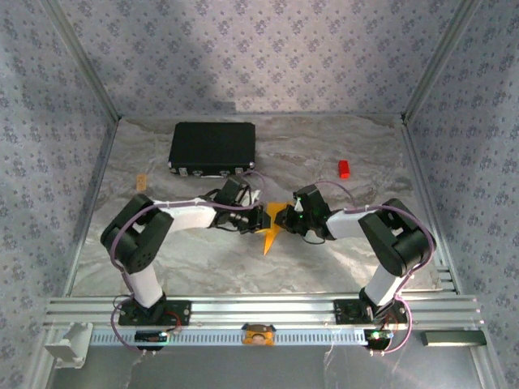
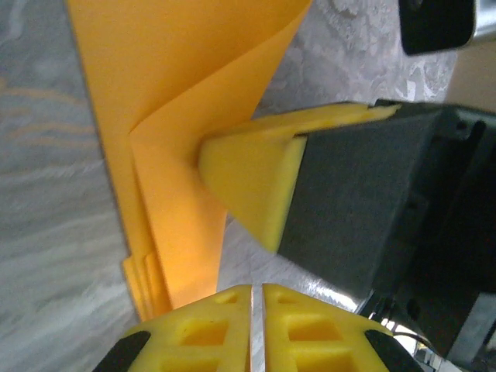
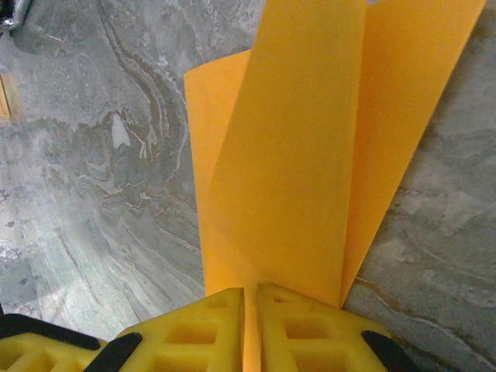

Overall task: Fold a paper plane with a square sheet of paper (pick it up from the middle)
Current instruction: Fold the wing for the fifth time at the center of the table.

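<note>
Pinching the partly folded sheet of paper [image 1: 272,228] near the middle of the table [image 1: 203,259] with the right gripper [image 3: 249,306], shut on its layers; left gripper [image 2: 257,298] closed beside its edge, hold unclear. Showing a narrow, layered shape; most folds toward a plane seemingly done.

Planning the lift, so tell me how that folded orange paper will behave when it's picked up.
The orange paper will probably be floppy: its flaps spread loosely apart beyond the right end effector pinching it. It looks thin and light, so it likely sways when moved. Its layered folds should stiffen it slightly.
</note>
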